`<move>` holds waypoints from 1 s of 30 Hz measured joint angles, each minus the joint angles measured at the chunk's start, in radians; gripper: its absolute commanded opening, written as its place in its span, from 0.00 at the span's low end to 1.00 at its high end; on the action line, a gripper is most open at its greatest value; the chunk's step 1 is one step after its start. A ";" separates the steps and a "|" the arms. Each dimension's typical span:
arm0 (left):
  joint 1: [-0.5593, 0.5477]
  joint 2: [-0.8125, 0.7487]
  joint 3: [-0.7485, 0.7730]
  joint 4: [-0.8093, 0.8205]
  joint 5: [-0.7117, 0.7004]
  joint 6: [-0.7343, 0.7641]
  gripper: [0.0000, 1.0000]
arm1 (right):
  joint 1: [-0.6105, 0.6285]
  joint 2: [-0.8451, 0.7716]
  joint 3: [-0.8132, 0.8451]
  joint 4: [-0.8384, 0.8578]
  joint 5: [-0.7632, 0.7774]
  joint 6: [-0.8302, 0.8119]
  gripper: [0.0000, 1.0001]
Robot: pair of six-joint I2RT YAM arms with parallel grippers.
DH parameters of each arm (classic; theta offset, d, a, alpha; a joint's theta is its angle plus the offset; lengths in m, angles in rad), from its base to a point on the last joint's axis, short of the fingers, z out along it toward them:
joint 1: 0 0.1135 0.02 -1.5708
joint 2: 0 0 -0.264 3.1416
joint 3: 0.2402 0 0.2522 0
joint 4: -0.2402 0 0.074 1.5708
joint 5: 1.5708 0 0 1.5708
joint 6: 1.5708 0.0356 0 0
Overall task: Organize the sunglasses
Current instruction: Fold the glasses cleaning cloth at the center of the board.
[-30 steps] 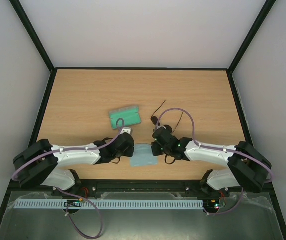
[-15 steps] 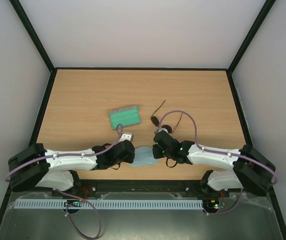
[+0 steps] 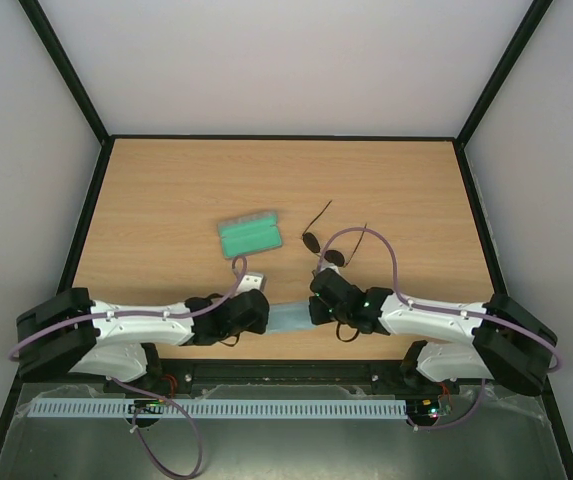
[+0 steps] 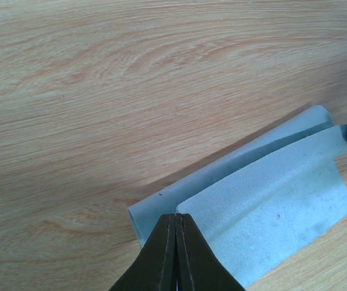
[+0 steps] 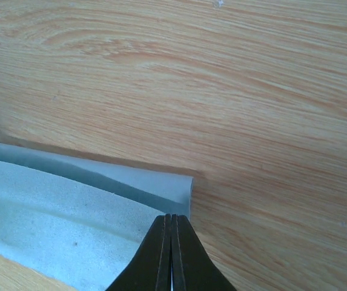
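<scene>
- Where the light wood-grain table (image 3: 166, 190) fills the middle of the top view, plain pale walls (image 3: 286, 60) rise behind it and at both sides, with a black frame along its edges.
- Sunglasses (image 3: 322, 248) lie open just right of centre, temple arms pointing to the upper right, apart from both arms.
- Case (image 3: 251, 235) lies open left of centre, green lining up.
- Left gripper (image 4: 176, 218) has its jaws pinched together on the cloth's (image 4: 270, 206) near-left corner.
- Right gripper (image 5: 171, 218) has its jaws pressed together on the cloth's opposite corner.
- Compared with a second ago, both wrists have drawn toward the bottom of the frame, and the flat square cloth is now doubled over into a narrow strip.
- Sunglasses and case lie where they were; the right wrist no longer crowds the lenses.
</scene>
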 measured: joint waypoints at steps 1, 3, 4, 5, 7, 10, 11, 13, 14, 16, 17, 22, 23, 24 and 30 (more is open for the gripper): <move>-0.006 0.000 0.000 0.000 -0.002 -0.004 0.02 | 0.002 -0.005 -0.005 0.000 0.000 0.002 0.01; -0.016 0.000 0.000 0.000 -0.005 -0.012 0.02 | 0.003 -0.014 -0.016 0.000 -0.001 0.007 0.01; -0.020 0.000 0.000 -0.001 -0.006 -0.016 0.02 | 0.003 -0.015 -0.019 0.000 -0.001 0.010 0.01; -0.024 0.001 0.000 -0.001 -0.007 -0.021 0.02 | 0.003 -0.016 -0.024 0.001 -0.002 0.012 0.01; -0.030 0.004 0.000 0.000 -0.010 -0.030 0.02 | 0.007 -0.016 -0.031 0.001 -0.004 0.016 0.01; -0.041 0.011 -0.003 -0.001 -0.016 -0.040 0.02 | 0.018 -0.016 -0.035 0.001 -0.007 0.019 0.01; -0.043 0.012 -0.004 -0.001 -0.019 -0.044 0.02 | 0.023 -0.016 -0.035 0.002 -0.007 0.021 0.01; -0.045 0.014 -0.007 -0.001 -0.023 -0.050 0.02 | 0.030 -0.016 -0.036 0.002 -0.007 0.022 0.01; -0.045 0.016 -0.008 -0.001 -0.025 -0.053 0.02 | 0.032 -0.016 -0.036 0.002 -0.007 0.022 0.01; -0.046 0.016 -0.009 -0.002 -0.026 -0.056 0.02 | 0.038 -0.016 -0.037 0.003 -0.007 0.026 0.01; -0.046 0.016 -0.009 -0.002 -0.027 -0.058 0.02 | 0.040 -0.016 -0.037 0.003 -0.007 0.027 0.01; -0.053 0.016 -0.009 -0.003 -0.030 -0.061 0.02 | 0.051 -0.016 -0.039 0.005 -0.007 0.037 0.01; -0.054 0.016 -0.009 -0.003 -0.031 -0.062 0.02 | 0.053 -0.016 -0.039 0.005 -0.007 0.039 0.01; -0.055 0.016 -0.009 -0.003 -0.031 -0.063 0.02 | 0.055 -0.016 -0.040 0.005 -0.007 0.040 0.01; -0.069 0.019 -0.010 -0.003 -0.033 -0.075 0.02 | 0.060 -0.015 -0.040 0.005 -0.006 0.043 0.02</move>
